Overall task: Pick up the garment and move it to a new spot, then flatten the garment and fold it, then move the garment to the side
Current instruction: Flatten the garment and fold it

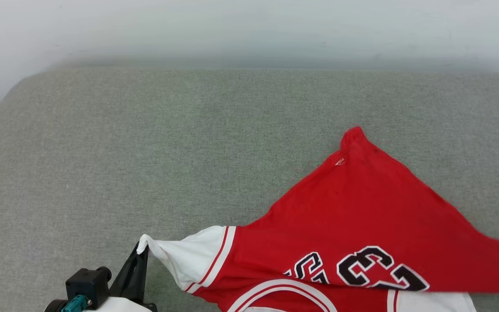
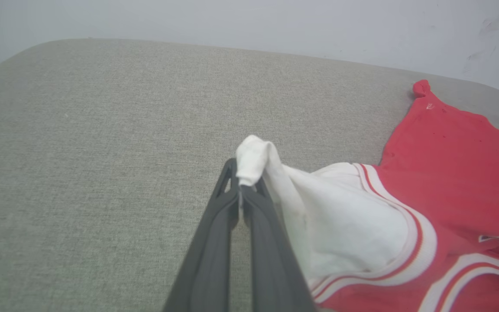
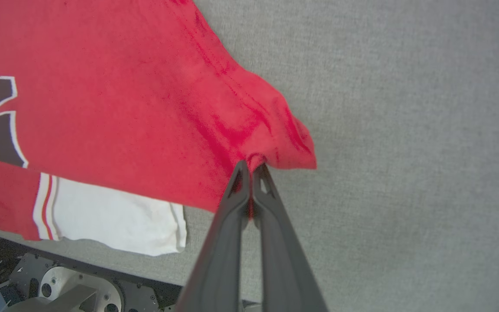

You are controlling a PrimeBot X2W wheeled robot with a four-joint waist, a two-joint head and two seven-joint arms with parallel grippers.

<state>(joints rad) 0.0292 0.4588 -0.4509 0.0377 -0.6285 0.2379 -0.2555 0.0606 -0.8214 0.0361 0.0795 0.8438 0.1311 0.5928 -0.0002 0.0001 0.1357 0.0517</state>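
Looking at the garment (image 1: 353, 216) lying on the right, near part of the gray soft top (image 1: 145, 151), red with white sleeves. Showing black numbers (image 1: 362, 268) with white edges on the side facing up. Pointing one red corner toward the pale wall (image 1: 249, 30) at the back.

Pinching the tip of one white sleeve (image 1: 189, 255) with the left gripper (image 1: 142, 253), both dark fingers pressing together on the cloth, a little white bit poking out past the finger ends. Stretching that sleeve out to the left, away from the red part.

Pinching a bunched red corner with the right gripper (image 3: 251, 169), fingers squeezing together on it, out at the right side. Resting the other white sleeve (image 3: 115, 221) flat near the front edge, just under the red cloth. Showing gray metal robot parts (image 3: 59, 286) below that edge.
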